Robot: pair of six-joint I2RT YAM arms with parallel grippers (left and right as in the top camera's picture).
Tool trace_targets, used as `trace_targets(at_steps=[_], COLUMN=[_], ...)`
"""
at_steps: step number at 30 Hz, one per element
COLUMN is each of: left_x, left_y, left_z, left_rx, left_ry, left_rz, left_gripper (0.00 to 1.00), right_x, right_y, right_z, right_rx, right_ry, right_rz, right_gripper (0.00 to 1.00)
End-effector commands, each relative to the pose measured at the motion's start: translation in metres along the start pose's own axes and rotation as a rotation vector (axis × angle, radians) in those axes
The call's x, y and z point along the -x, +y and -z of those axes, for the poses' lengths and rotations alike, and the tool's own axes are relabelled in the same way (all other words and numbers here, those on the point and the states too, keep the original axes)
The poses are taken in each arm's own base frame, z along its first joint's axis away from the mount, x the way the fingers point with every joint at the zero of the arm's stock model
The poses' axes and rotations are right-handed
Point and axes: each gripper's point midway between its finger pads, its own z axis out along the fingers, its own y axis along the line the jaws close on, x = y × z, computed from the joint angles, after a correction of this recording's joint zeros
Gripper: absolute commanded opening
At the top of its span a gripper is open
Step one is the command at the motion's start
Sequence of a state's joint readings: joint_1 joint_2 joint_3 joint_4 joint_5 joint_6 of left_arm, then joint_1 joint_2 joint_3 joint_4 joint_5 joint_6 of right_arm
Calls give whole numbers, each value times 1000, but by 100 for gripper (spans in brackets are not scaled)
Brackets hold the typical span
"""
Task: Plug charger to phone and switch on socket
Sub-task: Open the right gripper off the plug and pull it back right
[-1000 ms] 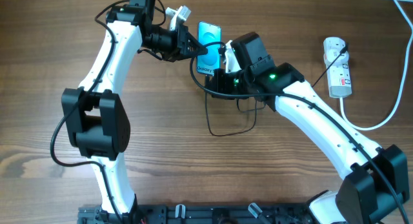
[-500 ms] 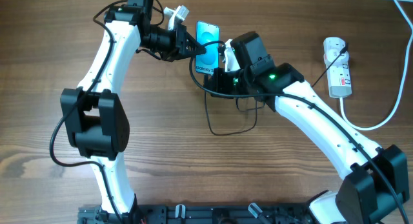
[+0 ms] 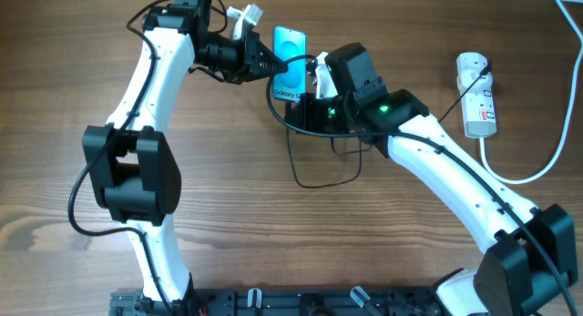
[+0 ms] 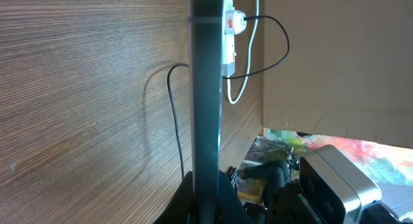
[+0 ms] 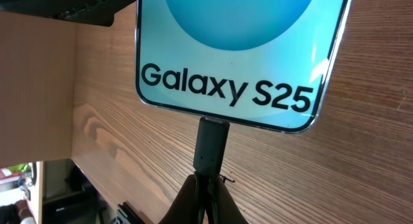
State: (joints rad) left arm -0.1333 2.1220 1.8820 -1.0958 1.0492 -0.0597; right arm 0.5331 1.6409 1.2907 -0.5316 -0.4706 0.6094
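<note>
My left gripper (image 3: 271, 63) is shut on the phone (image 3: 291, 50) and holds it above the table at the back. In the left wrist view the phone (image 4: 205, 88) stands edge-on, rising from my left gripper (image 4: 205, 208). Its cyan screen (image 5: 239, 50) reads "Galaxy S25" in the right wrist view. My right gripper (image 5: 208, 188) is shut on the charger's black connector (image 5: 211, 143), whose tip meets the middle of the phone's bottom edge. How deep it sits I cannot tell. The charger cable (image 3: 294, 161) loops over the wood. The white socket (image 3: 478, 107) lies at the far right with a white plug in it.
A thick white cord (image 3: 524, 180) curves from the socket toward the right edge. The socket (image 4: 228, 30) and the thin black cable (image 4: 174, 121) also show in the left wrist view. Both white arms cross the middle of the table.
My left gripper has carried the phone slightly toward the back left. The right gripper has stayed on the connector under the phone's bottom edge.
</note>
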Motion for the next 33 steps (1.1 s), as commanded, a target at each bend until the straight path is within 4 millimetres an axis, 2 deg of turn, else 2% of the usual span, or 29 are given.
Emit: trace_targets(at_steps=[1,11,19,24,29,30,31,33], left_x=[-14,-23,-24,-22,-19,-18,-18,-18], left_y=[-26,-28,-28,-26,-16,-11,-7,-1], left_z=[-2,-5,-5,-5,-5,-5,-5,-4], left_rx=[-63,-68,-66,-60,3,31,56,91], left_ry=[37,65,69,63,49,47,46,46], left_rz=[-26,-37,-31,-42,-59,-60,-59,-57], left_gripper=[4,4,4,4,4,4,4,4], right_x=[40,47,48,42,29,25,23,20], right_y=[0,2,0,1,4,4,4,3], right_z=[19,20,21,20,19,19,20,24], right_rx=[-38,-30,-33,-23,4,9,5,-1], right_ry=[-169,-195,-196,-168,-105,-90,-82,-75], right_rz=[25,40,42,37,24,19,15,8], right_gripper=[5,6,10,24,27,31,42,71])
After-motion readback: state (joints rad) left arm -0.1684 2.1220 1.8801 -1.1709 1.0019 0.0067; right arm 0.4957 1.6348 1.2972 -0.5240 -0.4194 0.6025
